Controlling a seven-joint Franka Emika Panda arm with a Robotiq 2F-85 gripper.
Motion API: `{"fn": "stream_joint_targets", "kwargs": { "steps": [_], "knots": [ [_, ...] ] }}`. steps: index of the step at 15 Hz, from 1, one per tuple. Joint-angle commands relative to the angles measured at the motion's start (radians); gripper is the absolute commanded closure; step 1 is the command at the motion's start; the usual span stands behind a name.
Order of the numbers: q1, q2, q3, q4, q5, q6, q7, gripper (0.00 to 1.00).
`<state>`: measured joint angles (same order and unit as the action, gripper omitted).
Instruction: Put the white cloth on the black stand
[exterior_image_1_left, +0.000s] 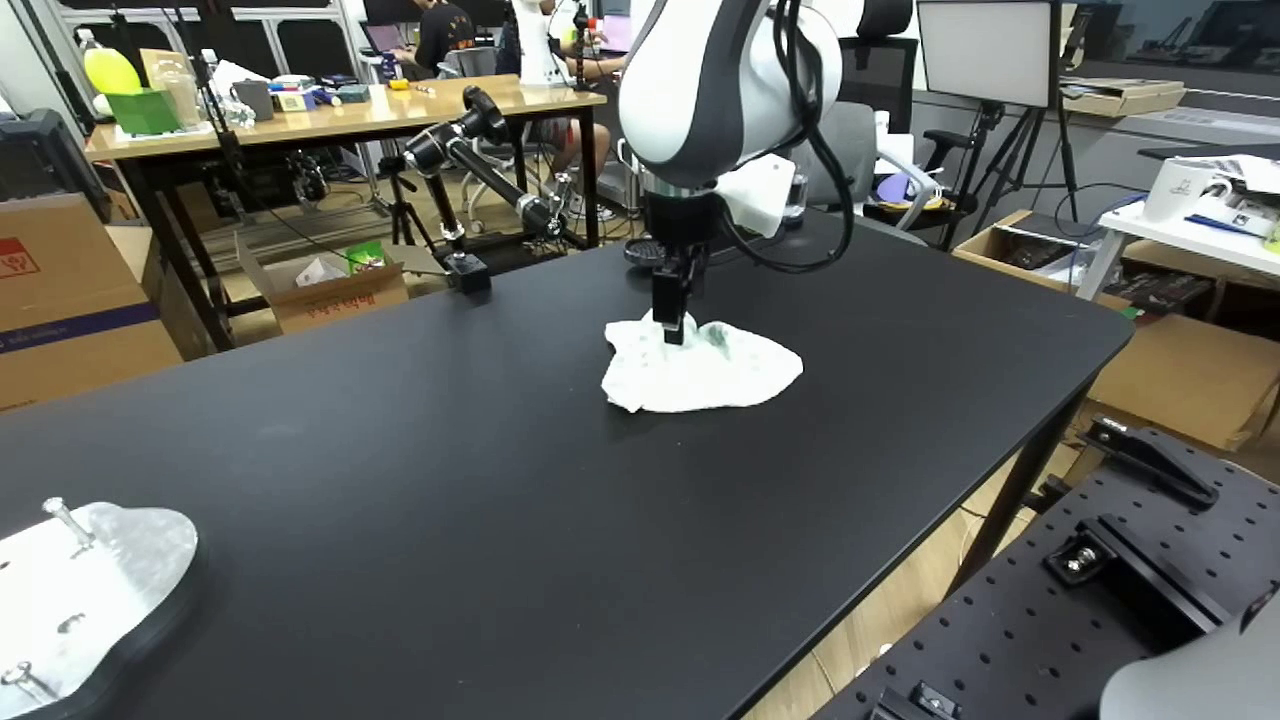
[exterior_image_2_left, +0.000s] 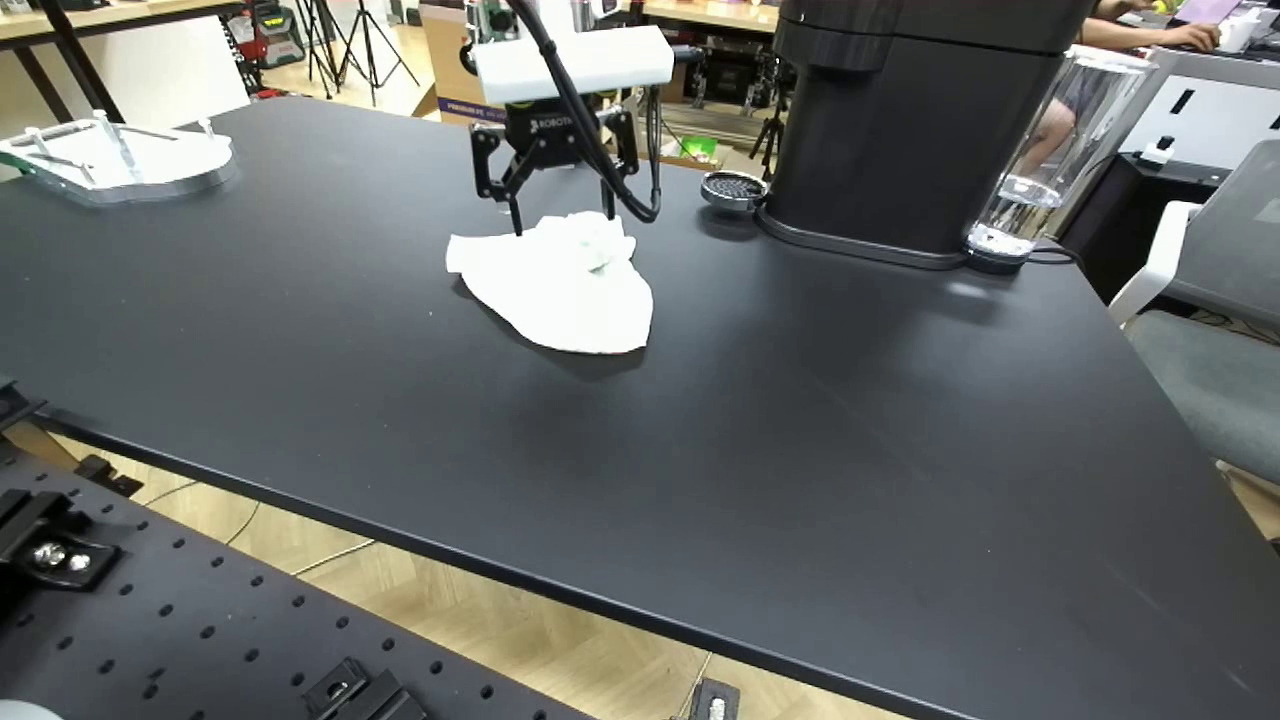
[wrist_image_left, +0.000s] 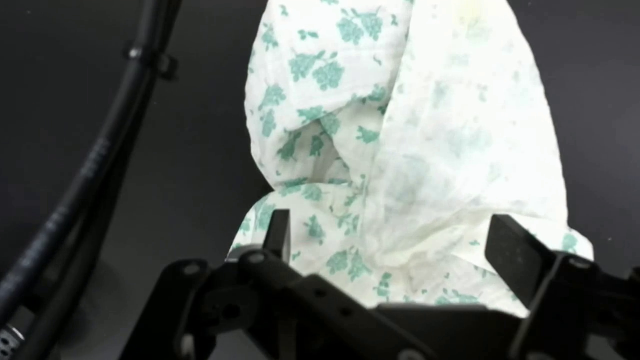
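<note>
While the black two-fingered claw (exterior_image_2_left: 563, 222) stands widely spread, gripping nothing, the rumpled, green-patterned white cloth (wrist_image_left: 400, 150) lies beneath on the black desk (exterior_image_2_left: 800, 450); closing too high could miss its thin folds.

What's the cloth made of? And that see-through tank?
The cloth looks like thin, matte fabric, maybe cotton: it creases, and its green pattern shows faintly through. The tank seems shiny, clear plastic or glass: you see right through, with bright glints.

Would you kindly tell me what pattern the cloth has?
Green floral motifs on white; the cloth shows best in the wrist view.
</note>
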<state>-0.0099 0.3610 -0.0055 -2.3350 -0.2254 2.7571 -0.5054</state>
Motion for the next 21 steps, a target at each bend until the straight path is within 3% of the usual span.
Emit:
{"fn": "stream_joint_targets", "kwargs": {
  "steps": [1, 11, 17, 19, 21],
  "knots": [
    [-0.009, 0.056, 0.005, 0.057, -0.023, -0.009, 0.047, 0.27],
    [-0.016, 0.086, 0.010, 0.100, -0.016, -0.022, 0.055, 0.97],
    [-0.008, 0.034, -0.017, 0.111, -0.021, -0.068, 0.107, 1.00],
    [-0.009, 0.001, -0.015, 0.125, -0.002, -0.136, 0.131, 1.00],
    [-0.015, -0.049, 0.003, 0.151, 0.052, -0.289, 0.155, 1.00]
  ]
}}
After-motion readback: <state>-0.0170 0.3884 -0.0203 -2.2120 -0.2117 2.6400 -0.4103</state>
